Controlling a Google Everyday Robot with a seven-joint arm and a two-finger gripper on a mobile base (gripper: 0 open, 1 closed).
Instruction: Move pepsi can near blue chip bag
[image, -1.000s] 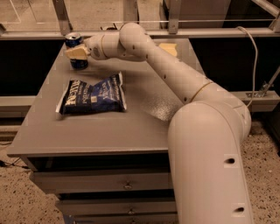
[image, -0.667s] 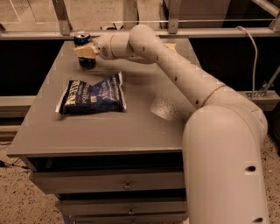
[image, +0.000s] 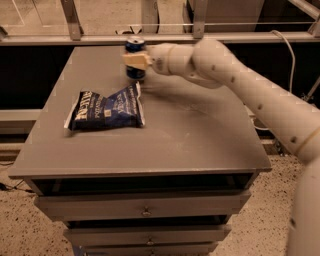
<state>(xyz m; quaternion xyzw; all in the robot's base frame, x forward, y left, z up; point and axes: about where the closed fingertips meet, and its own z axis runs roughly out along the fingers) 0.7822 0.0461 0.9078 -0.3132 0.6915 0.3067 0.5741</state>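
Gripper (image: 135, 60) is clamping the can (image: 134, 73) at the bench's (image: 200, 145) 12 o'clock edge, bag (image: 106, 107) lying toward 7 o'clock of it. You're wanting a low, upright carry, setting down just beside the bag's corner, not on it.

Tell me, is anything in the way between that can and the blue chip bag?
Nothing visible does. The hand grips the pepsi can near the far edge of the table; only bare surface lies between it and the blue chip bag, closer to the camera.
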